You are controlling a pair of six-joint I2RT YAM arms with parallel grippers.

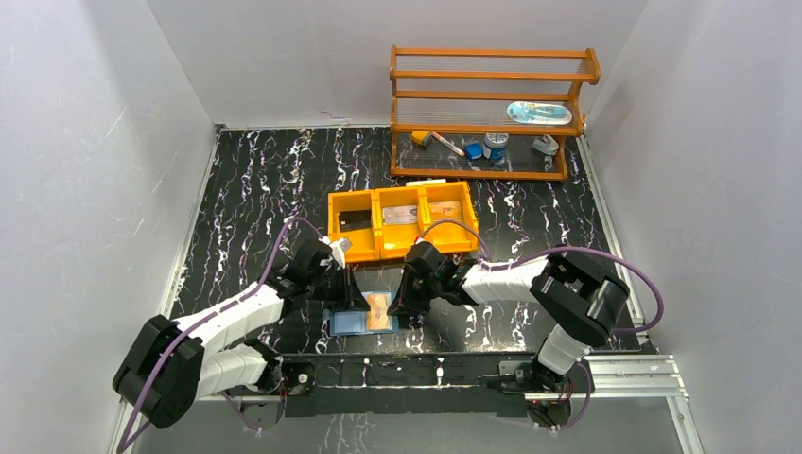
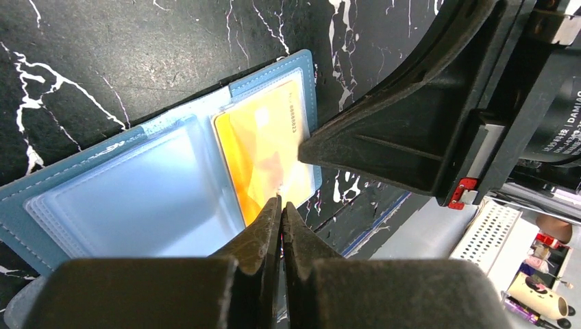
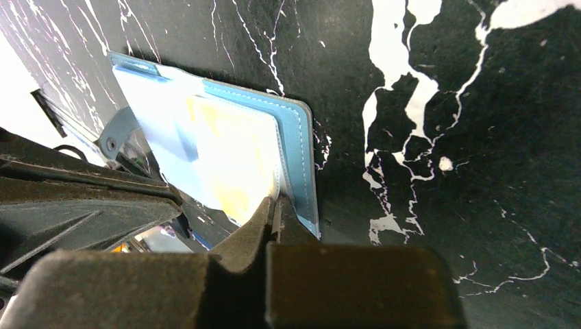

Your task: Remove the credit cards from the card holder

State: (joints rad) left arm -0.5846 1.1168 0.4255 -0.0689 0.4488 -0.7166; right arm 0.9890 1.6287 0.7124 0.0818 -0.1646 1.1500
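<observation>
The worktop (image 1: 265, 180) is black with white veining, enclosed by white walls (image 1: 95, 142) on three sides. A wooden shelf (image 1: 492, 95) stands at the far right and an orange tray (image 1: 376, 225) sits mid-surface. The card holder (image 2: 137, 192) lies open and flat near the front rail (image 1: 426, 364), between my two arms. The orange card (image 2: 264, 151) sits under the clear sleeve of its right leaf. My left jaws (image 2: 281, 205) are pressed together, with their tips above the card holder. My right jaws (image 3: 274, 209) are also pressed together, tips at the outer edge of the same leaf; I cannot tell whether they catch the card. The two sets of jaws stand close together. Bare worktop lies to either side of the card holder, and the tray is just beyond it.
</observation>
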